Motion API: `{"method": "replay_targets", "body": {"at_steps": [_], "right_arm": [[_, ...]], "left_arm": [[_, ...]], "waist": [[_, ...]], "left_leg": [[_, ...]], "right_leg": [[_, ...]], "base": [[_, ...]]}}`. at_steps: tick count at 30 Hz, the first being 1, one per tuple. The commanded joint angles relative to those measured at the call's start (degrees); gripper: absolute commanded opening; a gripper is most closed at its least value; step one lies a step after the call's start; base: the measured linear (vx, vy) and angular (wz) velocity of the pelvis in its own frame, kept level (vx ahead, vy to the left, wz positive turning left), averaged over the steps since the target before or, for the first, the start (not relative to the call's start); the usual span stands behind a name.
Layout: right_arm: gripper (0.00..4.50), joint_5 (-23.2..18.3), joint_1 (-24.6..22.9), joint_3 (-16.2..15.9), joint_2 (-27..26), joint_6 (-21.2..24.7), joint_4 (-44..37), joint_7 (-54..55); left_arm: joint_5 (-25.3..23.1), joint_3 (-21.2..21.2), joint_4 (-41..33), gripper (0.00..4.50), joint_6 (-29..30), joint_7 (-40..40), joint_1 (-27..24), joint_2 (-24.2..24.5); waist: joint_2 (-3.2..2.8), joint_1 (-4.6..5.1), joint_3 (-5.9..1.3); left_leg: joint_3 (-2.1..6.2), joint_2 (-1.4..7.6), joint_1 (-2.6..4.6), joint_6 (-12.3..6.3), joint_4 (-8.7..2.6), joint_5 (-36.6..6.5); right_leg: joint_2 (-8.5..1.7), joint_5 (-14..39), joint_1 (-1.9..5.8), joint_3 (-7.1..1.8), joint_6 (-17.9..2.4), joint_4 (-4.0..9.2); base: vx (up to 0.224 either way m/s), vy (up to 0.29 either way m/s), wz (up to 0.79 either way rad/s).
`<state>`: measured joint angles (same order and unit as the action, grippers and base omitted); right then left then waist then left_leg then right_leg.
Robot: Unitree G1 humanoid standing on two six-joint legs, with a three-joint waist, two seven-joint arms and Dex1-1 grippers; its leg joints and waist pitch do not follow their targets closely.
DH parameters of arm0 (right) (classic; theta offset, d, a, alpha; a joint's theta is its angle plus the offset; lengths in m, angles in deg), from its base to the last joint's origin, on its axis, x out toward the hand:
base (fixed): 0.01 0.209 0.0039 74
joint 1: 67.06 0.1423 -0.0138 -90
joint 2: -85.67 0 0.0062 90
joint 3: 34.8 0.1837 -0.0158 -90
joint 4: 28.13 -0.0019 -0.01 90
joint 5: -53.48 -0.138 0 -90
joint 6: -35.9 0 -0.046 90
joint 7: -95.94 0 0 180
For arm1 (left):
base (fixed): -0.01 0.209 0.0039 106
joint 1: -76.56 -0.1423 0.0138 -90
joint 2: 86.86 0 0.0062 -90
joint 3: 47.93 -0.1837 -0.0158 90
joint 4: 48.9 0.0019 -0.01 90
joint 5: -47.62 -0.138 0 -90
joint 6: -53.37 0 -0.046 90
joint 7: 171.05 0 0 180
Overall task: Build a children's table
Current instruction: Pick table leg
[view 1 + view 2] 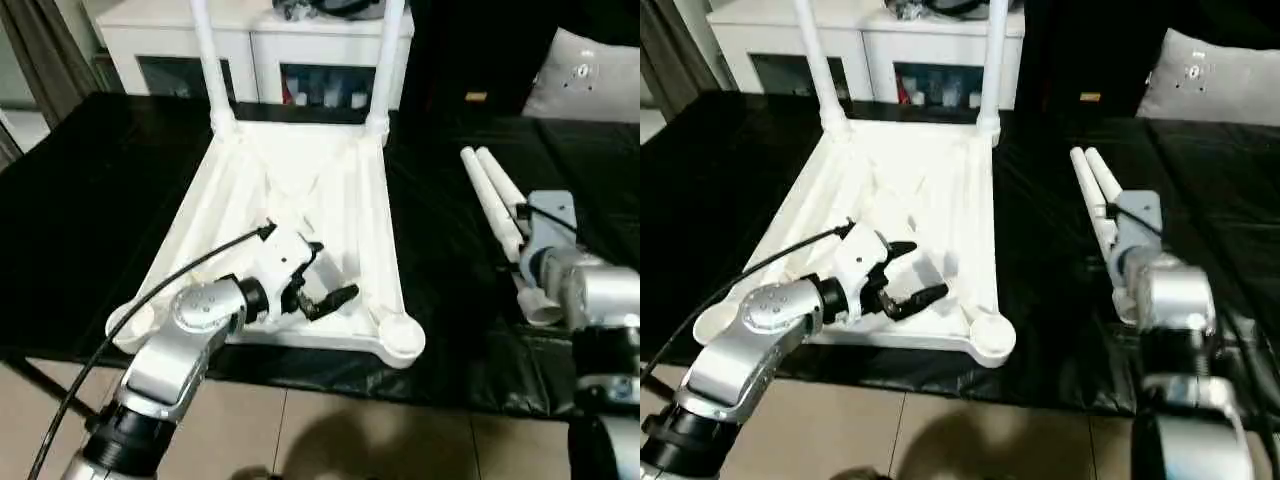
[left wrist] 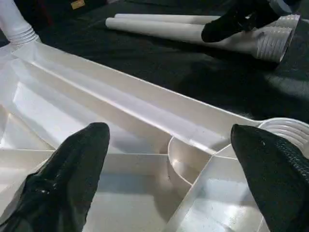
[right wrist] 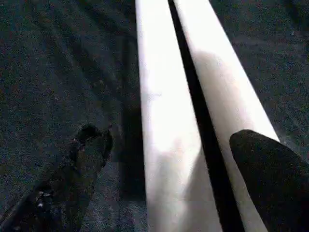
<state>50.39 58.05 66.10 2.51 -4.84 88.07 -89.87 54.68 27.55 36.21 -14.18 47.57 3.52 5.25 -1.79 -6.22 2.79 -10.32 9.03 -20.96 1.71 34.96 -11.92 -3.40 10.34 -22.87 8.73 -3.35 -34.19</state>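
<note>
Two legs [image 1: 214, 60] upright in the far sockets of one upside-down top [image 1: 355, 190] | two loose legs [image 1: 492, 200] side by side on black table [image 1: 90, 200] | left gripper [image 1: 322, 280] spread wide over ribs, holds nothing | right gripper [image 3: 193, 159] wide open over loose legs

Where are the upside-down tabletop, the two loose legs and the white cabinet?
tabletop [image 1: 345, 215]: left eye view, ribbed underside.
loose legs [image 1: 492, 200]: left eye view, middle of the tubes.
white cabinet [image 1: 235, 45]: left eye view, front.
</note>
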Motion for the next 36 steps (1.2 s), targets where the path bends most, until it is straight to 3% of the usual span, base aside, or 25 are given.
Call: {"method": "replay_targets", "body": {"at_steps": [1,9,15,20,22,32,36], "right_arm": [[4.50,-2.59,1.36,0.74,-0.04,2.47,2.48,-2.87],[4.50,-5.15,1.98,0.12,-1.13,4.33,3.45,-7.38],[4.50,-6.06,1.41,-2.38,-2.33,6.27,1.26,-9.93],[4.50,-7.21,1.58,-3.57,-3.80,10.82,-0.66,-10.94],[4.31,-7.32,1.57,-3.93,-4.05,13.19,-1.47,-11.33],[3.42,-7.09,1.26,-4.56,-3.19,15.45,-1.97,-11.66],[3.26,-7.01,1.01,-4.29,-3.19,15.79,-2.22,-11.48]], "left_arm": [[-0.45,-0.54,-0.61,4.44,0.53,0.54,0.35,0.67],[-0.45,-0.83,-0.42,4.44,0.55,0.73,0.53,0.83],[-0.52,-1.02,-0.02,4.44,0.45,1.03,1.02,0.88],[-0.72,-1.17,0.26,4.44,0.37,1.21,1.39,1.10],[-0.78,-1.22,0.05,4.48,0.45,1.18,1.20,1.19],[-0.74,-1.34,0.25,4.50,0.52,1.27,1.39,1.27],[-0.76,-1.47,0.20,4.50,0.56,1.39,1.39,1.31]], "waist": [[0.93,-0.06,-4.07],[0.37,-0.38,-4.10],[0.45,-0.31,-4.09],[0.48,-0.35,-4.06],[0.41,-0.41,-4.11],[0.45,-0.47,-4.00],[0.51,-0.49,-4.03]], "left_leg": [[1.93,4.31,0.33,-3.78,-3.36,-2.70],[2.01,4.47,0.46,-3.61,-3.32,-2.96],[2.07,4.48,0.34,-3.37,-3.36,-3.28],[2.13,4.61,0.50,-2.76,-3.50,-3.88],[2.18,4.65,0.46,-2.67,-3.48,-3.48],[2.14,4.52,0.49,-1.98,-3.55,-4.10],[2.15,4.47,0.51,-1.92,-3.56,-3.97]], "right_leg": [[-6.35,12.53,4.06,-4.79,-4.43,4.39],[-6.33,13.19,3.86,-4.72,-4.21,4.44],[-6.33,13.68,3.93,-4.67,-3.92,4.55],[-6.40,14.34,3.86,-4.75,-3.92,4.59],[-6.47,13.65,3.89,-4.79,-3.90,4.51],[-6.47,15.49,3.88,-4.75,-2.66,4.86],[-6.46,15.85,3.88,-4.72,-2.41,4.86]], "base": [[0.000,0.000,0.00],[0.000,0.000,0.00],[0.000,0.000,0.00],[0.000,0.000,0.00],[0.000,0.000,0.00],[0.000,0.000,0.00],[0.000,0.000,0.00]]}}
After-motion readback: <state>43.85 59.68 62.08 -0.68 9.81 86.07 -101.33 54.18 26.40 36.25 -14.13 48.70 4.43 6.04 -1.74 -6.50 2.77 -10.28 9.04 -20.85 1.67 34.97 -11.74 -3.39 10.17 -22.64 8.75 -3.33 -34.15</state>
